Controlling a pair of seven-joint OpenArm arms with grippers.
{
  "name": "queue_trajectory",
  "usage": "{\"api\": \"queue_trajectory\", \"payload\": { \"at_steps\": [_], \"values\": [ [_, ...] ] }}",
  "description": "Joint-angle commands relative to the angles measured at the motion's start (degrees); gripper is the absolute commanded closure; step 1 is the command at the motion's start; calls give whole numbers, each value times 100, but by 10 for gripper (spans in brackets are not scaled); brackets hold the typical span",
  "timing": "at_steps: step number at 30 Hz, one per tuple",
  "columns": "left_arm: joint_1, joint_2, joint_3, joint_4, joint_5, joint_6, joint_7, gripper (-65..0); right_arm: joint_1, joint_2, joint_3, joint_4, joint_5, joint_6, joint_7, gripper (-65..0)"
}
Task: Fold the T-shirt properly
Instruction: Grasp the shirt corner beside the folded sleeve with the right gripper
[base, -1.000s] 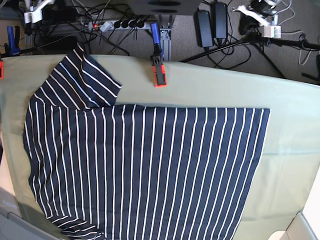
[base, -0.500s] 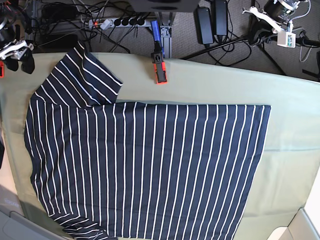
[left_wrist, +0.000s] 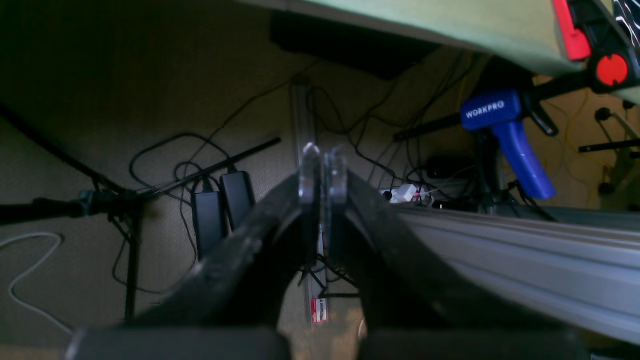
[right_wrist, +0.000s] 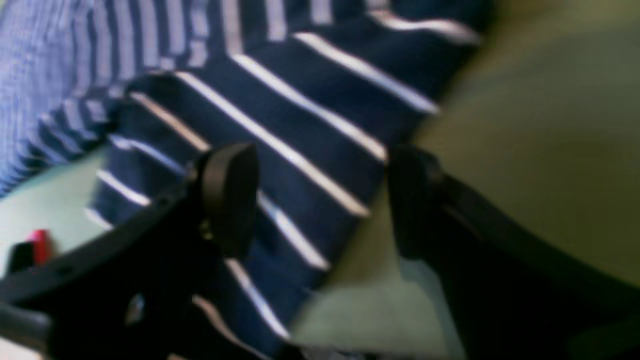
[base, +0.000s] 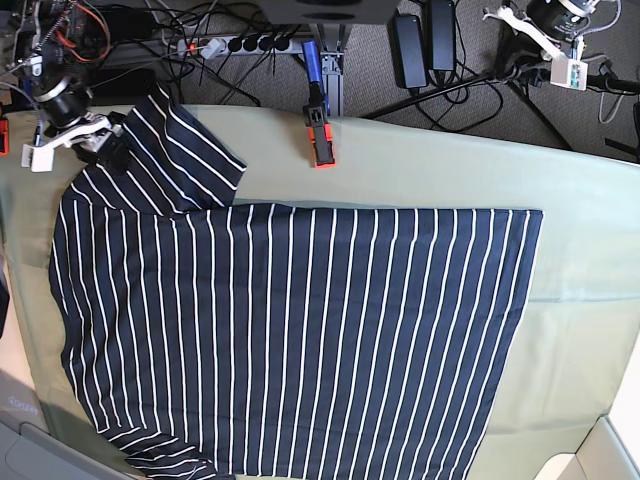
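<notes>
The T-shirt (base: 300, 330), dark navy with thin white stripes, lies spread flat over the pale green cloth (base: 450, 175). One short sleeve (base: 180, 155) points toward the back left. My right gripper (base: 95, 145) hovers at that sleeve's outer edge. In the right wrist view the right gripper (right_wrist: 320, 200) is open, and the striped sleeve edge (right_wrist: 300, 125) runs between its fingers. My left gripper (base: 545, 40) hangs beyond the table's back right edge. In the left wrist view the left gripper (left_wrist: 322, 170) is shut on nothing, facing the floor.
An orange and black clamp (base: 320, 145) grips the table's back edge, and its blue handle (left_wrist: 505, 130) hangs below. Cables, power bricks (base: 420, 45) and a power strip (base: 240, 45) lie on the floor behind the table. A pale bin corner (base: 600, 455) sits front right.
My right gripper came in from the back left onto the sleeve edge, and its jaws went from shut to open. The left gripper stayed shut behind the table. The T-shirt has not moved.
</notes>
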Motion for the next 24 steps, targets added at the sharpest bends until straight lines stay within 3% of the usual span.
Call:
{"api": "queue_trajectory", "payload": {
  "at_steps": [1, 7, 12, 14, 17, 18, 24],
  "values": [
    [81, -37, -42, 74, -50, -85, -87, -22, -39, -63, -76, 26, 20, -210, -205, -409],
    [76, -37, -42, 76, -55, -83, -92, -22, -55, -621, -210, 33, 20, -205, -398, -409],
    [59, -42, -146, 190, -210, -81, -92, -22, -57, -861, -210, 94, 20, -208, -409, -402],
    [26, -59, -321, 291, -280, -83, -125, -22, -57, -876, -210, 138, -28, -208, -387, -321],
    [-125, -179, -658, 378, -317, -81, -131, -22, -55, -872, -208, 140, -236, -208, -144, -58],
    [-197, -249, -778, 380, -341, -81, -111, -22, -55, -872, -208, 140, -249, -208, -133, 0],
    [-723, -721, -1235, 380, -651, -81, 192, -22, -55, -874, -208, 140, -828, -208, -103, 0]
  ]
}}
